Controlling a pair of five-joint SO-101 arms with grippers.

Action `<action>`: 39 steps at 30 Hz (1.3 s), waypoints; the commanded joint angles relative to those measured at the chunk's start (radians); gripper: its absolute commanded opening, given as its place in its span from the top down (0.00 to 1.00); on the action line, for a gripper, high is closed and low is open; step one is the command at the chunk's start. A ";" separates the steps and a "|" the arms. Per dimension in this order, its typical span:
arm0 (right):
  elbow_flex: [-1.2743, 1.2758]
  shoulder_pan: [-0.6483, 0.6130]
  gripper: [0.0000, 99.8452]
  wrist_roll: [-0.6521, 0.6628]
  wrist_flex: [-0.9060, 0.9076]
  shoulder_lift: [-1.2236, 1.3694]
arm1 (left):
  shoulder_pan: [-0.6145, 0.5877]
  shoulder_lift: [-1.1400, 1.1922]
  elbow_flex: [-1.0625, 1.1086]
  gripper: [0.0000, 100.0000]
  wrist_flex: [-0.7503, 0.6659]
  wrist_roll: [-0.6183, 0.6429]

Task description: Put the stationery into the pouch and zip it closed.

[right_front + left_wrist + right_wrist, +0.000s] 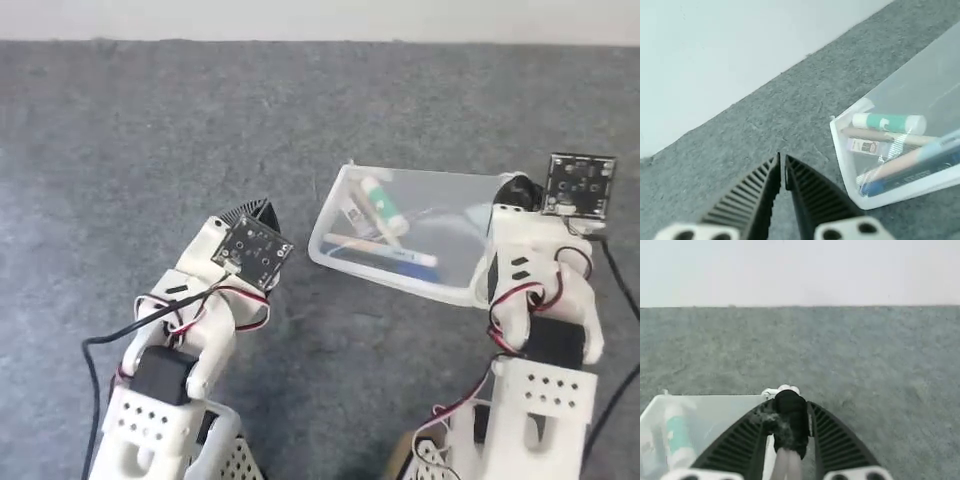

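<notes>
**Zip pull gripped, stationery already inside**

The right tool (790, 405) clamps the black zip pull (788, 427) at the right end of the clear pouch (450, 200), centre-right in the high view, with glue stick (383, 207) and pen (385, 253) inside. The left tool (781, 161), nearly closed and empty, sits lower left of it; pinning that end should stop the pouch sliding.

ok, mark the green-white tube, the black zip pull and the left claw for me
green-white tube (888, 122), left wrist view, middle of its body.
black zip pull (790, 420), right wrist view, middle of the black part.
left claw (782, 160), left wrist view, midway between its shut fingertips.
</notes>
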 commanded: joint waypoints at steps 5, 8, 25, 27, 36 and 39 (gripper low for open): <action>-0.040 -0.058 0.82 -0.005 0.024 -0.010 | -0.020 -0.015 -0.022 0.99 -0.084 0.080; -0.038 -0.062 0.83 -0.006 0.024 -0.007 | -0.029 -0.015 -0.021 0.99 -0.086 0.078; -0.028 -0.093 0.95 -0.008 0.019 -0.016 | -0.041 -0.017 -0.024 0.99 -0.086 0.080; -0.028 -0.107 0.96 -0.008 0.019 -0.016 | -0.058 -0.017 -0.025 0.99 -0.098 0.095; -0.041 -0.108 0.99 -0.012 0.021 -0.101 | -0.166 -0.017 -0.051 0.99 -0.138 0.215; -0.038 -0.108 0.99 -0.009 0.024 -0.223 | -0.167 -0.017 -0.087 0.99 -0.101 0.242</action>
